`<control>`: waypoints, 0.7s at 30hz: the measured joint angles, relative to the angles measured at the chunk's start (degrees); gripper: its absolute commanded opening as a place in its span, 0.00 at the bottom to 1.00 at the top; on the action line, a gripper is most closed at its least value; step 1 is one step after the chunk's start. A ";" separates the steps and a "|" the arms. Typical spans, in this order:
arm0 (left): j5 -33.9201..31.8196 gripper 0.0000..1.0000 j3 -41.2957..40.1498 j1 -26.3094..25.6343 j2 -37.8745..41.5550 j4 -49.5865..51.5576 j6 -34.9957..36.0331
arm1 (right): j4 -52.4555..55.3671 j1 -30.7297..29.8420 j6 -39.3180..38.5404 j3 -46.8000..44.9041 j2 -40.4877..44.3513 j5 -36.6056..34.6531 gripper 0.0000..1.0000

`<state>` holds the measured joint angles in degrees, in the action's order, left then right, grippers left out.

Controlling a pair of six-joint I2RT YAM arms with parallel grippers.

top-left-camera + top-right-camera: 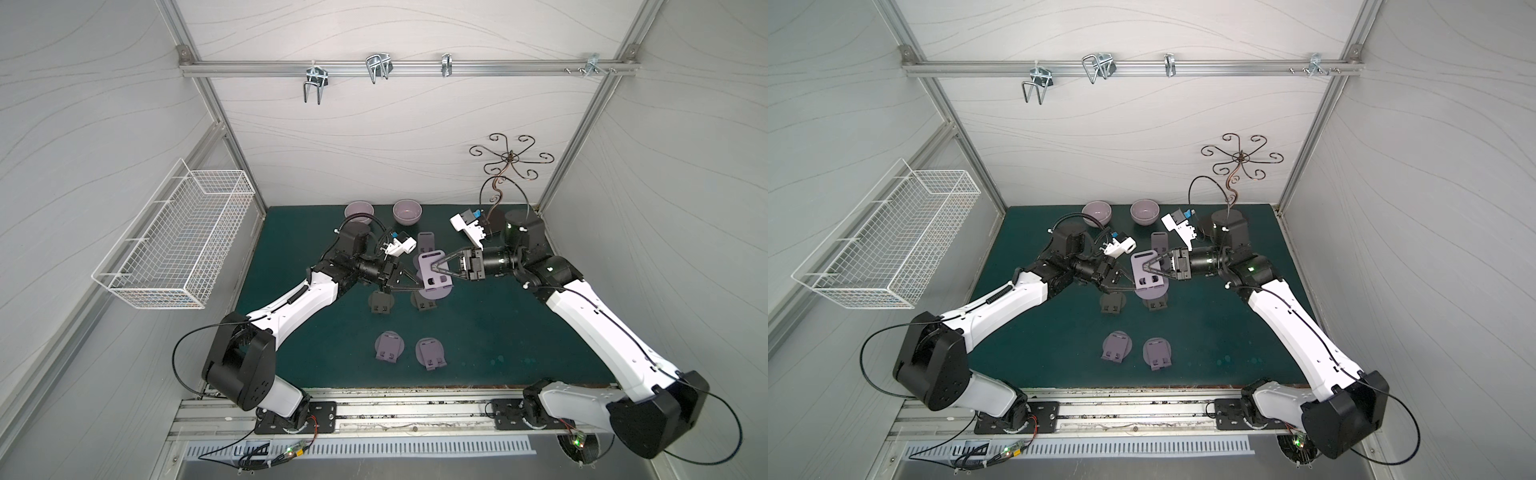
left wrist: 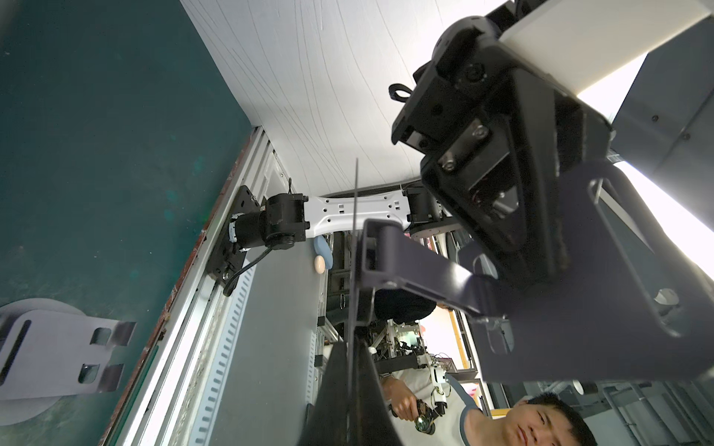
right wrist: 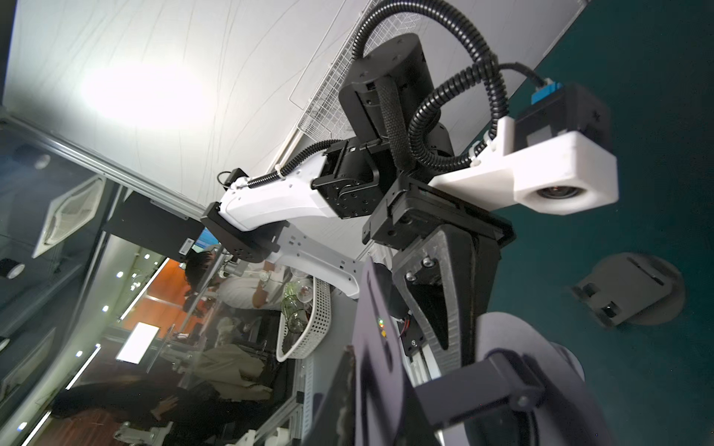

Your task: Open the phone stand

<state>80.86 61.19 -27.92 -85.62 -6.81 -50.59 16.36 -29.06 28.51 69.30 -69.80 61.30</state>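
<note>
Phone stand: a lilac phone stand (image 1: 433, 272) is held in the air over the middle of the counter (image 1: 498, 328), between the two grippers and clear of the surface in both top views.
Its parts: a slotted plate (image 2: 579, 309) and a thin round base (image 3: 517, 347) stand apart at an angle, joined by a hinged arm (image 2: 421, 266).
Left gripper: the left gripper (image 1: 420, 286) reaches in from the left side and is closed tight on the edge of the round base. Its wrist view shows the base edge-on as a thin line between the fingers (image 2: 365, 386).
Right gripper: the right gripper (image 1: 433, 266) reaches in from the right side and is pinched together on the slotted plate. In its own wrist view the plate sits edge-on between its fingers.
Just below: one dark stand (image 1: 380, 304) lies on the counter. A second dark stand (image 1: 424, 304) beside it is partly hidden under the held one.
Nearer the front edge: two lilac stands lie flat side by side, a left one (image 1: 390, 345) and a right one (image 1: 431, 353).
Behind: another flat stand (image 1: 427, 241) lies on the counter, with two lilac bowls, one (image 1: 358, 211) and its twin (image 1: 407, 211), near the back edge.
Back right corner: a metal hook tree (image 1: 509, 158) with curled arms stands here, its foot behind the right arm.
Left wall: a white wire basket (image 1: 178, 245) hangs here.
Back wall: a rail (image 1: 415, 66) carries metal hooks.
Outside the cell: a person (image 2: 541, 421) shows in the left wrist view.
</note>
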 measured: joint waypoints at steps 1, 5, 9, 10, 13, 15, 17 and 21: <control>-0.26 0.00 0.00 0.00 -0.04 0.13 0.20 | 0.22 -0.37 0.35 0.13 -0.35 0.59 0.00; -0.24 0.00 0.00 0.07 -0.07 -0.39 0.66 | 0.31 -0.72 0.20 0.76 -0.52 0.76 0.00; -0.35 0.00 -0.07 0.04 -0.07 -1.07 0.61 | 0.02 -0.76 1.05 1.16 -0.55 0.44 0.00; -0.33 0.00 -0.31 0.00 -0.07 -1.75 0.44 | 0.02 -0.79 1.60 1.46 -0.55 0.17 0.00; -0.59 0.00 -1.88 -0.24 -0.07 -6.56 -1.42 | 0.24 -0.87 2.89 2.58 -0.76 -1.51 0.00; -1.18 0.00 -3.21 -0.48 -0.07 -10.03 -2.97 | 0.94 -1.01 3.23 3.30 -1.01 -3.15 0.00; -2.01 0.00 -4.31 -0.79 -0.04 -12.50 -4.17 | 2.25 -1.16 3.17 4.15 -1.40 -4.87 0.00; -4.42 0.00 -6.05 -1.25 0.04 -16.57 -6.84 | 3.45 -1.57 2.47 5.01 -1.68 -8.50 0.00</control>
<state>76.44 55.13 -29.17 -85.58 -23.38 -57.43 19.81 -30.63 30.98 74.30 -71.48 52.80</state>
